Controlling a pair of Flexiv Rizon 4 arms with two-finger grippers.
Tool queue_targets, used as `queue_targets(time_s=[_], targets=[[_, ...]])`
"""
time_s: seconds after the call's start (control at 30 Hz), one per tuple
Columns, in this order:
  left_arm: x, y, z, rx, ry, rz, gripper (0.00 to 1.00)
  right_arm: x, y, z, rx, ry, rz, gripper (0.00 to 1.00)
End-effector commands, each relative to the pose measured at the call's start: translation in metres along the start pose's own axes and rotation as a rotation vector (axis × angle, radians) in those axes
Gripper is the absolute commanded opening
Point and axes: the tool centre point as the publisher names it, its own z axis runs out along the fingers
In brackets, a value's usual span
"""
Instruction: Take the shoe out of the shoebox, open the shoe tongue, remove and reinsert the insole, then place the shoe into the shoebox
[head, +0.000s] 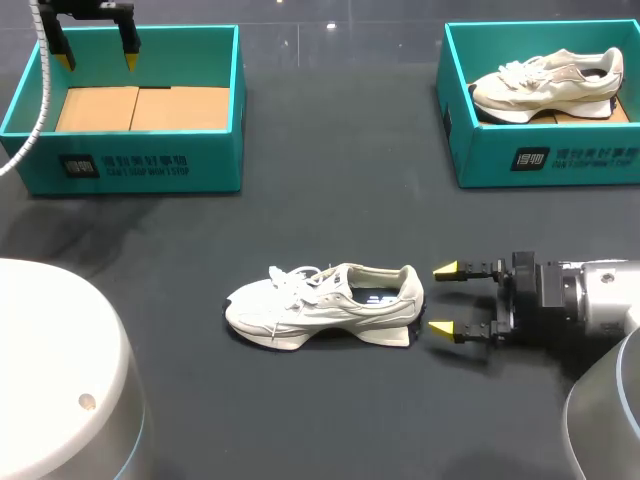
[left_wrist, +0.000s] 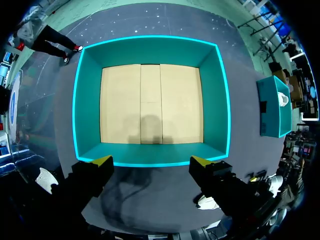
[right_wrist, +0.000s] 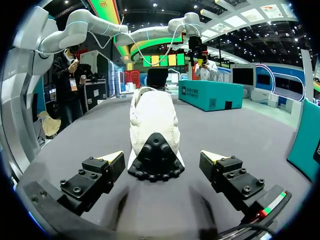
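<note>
The left shoebox (head: 215, 165) and the right shoebox (head: 480, 160) each have a dark square sign and dark writing on the front wall, too small to read.

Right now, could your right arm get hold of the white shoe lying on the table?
Probably yes. The right gripper sits open just behind the heel of the white shoe, not touching it. Its fingers point at the heel and nothing lies between them.
</note>
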Motion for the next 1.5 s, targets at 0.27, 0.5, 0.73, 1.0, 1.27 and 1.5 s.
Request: queue_targets(time_s=[0.27,0.5,0.73,1.0,1.27,1.5], targets=[[0.0,0.0,0.0,0.0,0.0,0.0,1.0,0.004,0.003,0.02,-0.004,0.014,-0.001,1.0],[0.0,0.0,0.0,0.0,0.0,0.0,1.0,0.006,0.005,0.031,-0.001,0.036,-0.006,1.0],[0.0,0.0,0.0,0.0,0.0,0.0,1.0,0.005,0.006,0.038,-0.006,0.056,-0.007,1.0],[0.0,0.0,0.0,0.0,0.0,0.0,1.0,0.008,0.005,0.046,-0.007,0.086,-0.006,1.0],[0.0,0.0,0.0,0.0,0.0,0.0,1.0,0.011,0.004,0.057,-0.002,0.118,-0.004,1.0],[0.0,0.0,0.0,0.0,0.0,0.0,1.0,0.011,0.005,0.062,-0.006,0.131,-0.006,1.0]])
